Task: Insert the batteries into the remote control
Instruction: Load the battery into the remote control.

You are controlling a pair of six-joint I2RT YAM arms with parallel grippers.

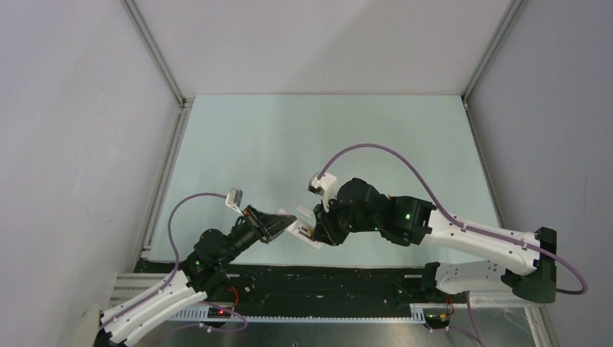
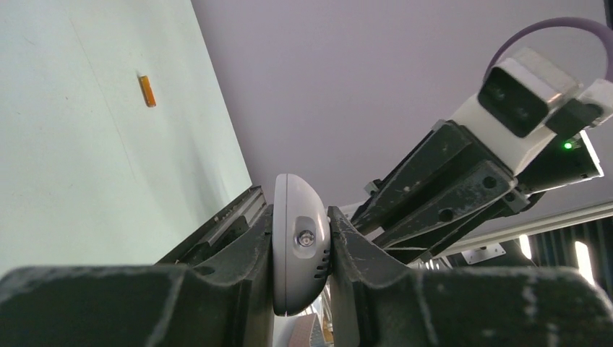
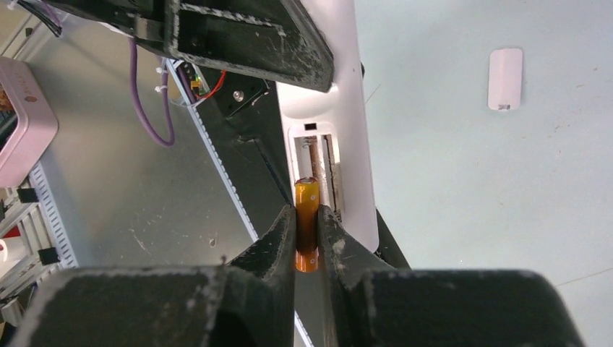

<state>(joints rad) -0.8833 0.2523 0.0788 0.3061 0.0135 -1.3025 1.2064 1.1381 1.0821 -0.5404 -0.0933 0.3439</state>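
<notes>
The jaws hide the sides of 1 battery (image 3: 306, 204) and perhaps half the remote control (image 2: 296, 246).

remote (image 2: 293, 267) in left gripper (image 2: 301, 220) | battery (image 3: 306, 206) in right gripper (image 3: 308, 224) at recess (image 3: 325, 163) | second battery (image 2: 147, 91) on table (image 2: 65, 166)

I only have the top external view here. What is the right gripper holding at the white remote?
Observer: The right gripper is shut on a small orange cylindrical battery, its end at the open recess of the slim white plastic remote control.
Operator: Where's the other battery?
Observer: A second orange battery lies loose on the pale table, alone.
Operator: And the cover?
Observer: A small white rectangular cover lies flat on the table, off to the remote's side.
</notes>
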